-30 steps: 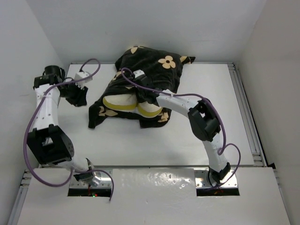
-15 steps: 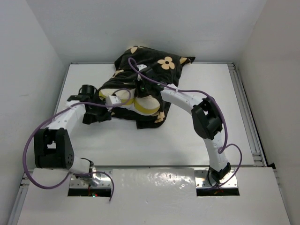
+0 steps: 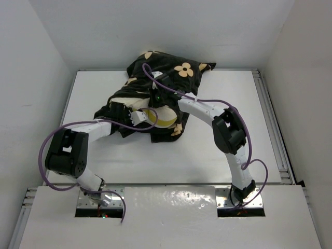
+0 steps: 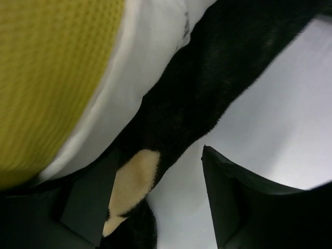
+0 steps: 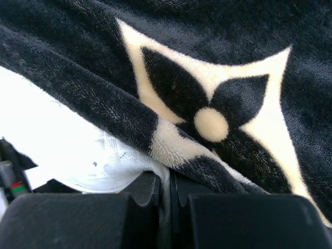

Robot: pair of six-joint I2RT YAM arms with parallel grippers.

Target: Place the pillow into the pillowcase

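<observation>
- Pillow: mostly inside the pillowcase, far middle of the table; the near, yellow-piped end is uncovered.
- To do, in my judgement: draw the case's edge over that end.
- Left gripper: fingers wide, astride the lower edge, not clamped.
- Right gripper: fingers narrow, pinching the upper edge.
- Only the wrist views show the finger spread; only the top view shows the coverage.

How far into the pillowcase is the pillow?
Partly in: the pillow shows cream face and yellow edge at the near opening of the pillowcase; the rest is covered.
</observation>
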